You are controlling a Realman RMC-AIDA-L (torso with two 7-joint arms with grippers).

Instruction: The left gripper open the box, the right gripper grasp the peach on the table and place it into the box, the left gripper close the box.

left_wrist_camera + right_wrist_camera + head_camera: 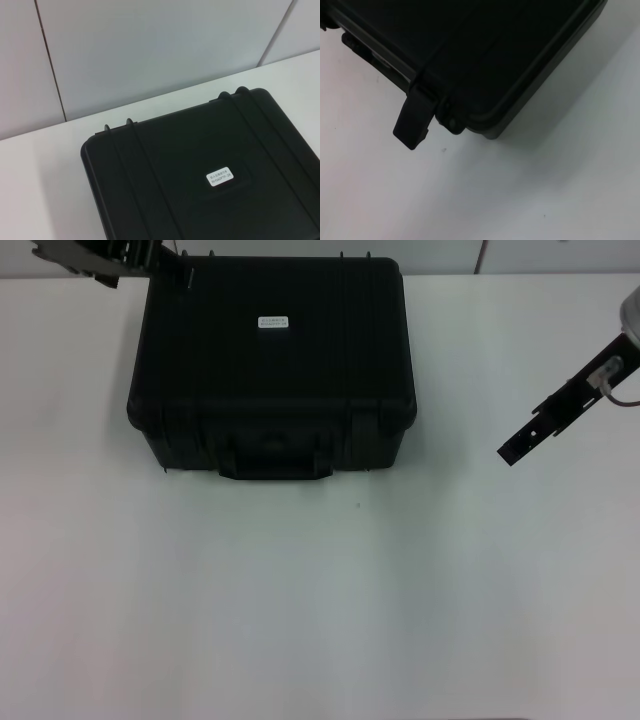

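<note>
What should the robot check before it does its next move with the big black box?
1. Lid of the box down flat: ok, it lies shut.
2. Latch by the box's front corner: it sticks out; locked or not, cannot tell.
3. Left gripper near the box: ok, at its far left corner, not touching the front handle.
4. Right gripper out of the way: ok, over bare table to the box's right.
5. Peach ready on the table: not ok, none shows in any view.
6. Is the peach inside already? Cannot tell.

Matt black plastic box [270,370] (smooth white table [320,600]).
</note>
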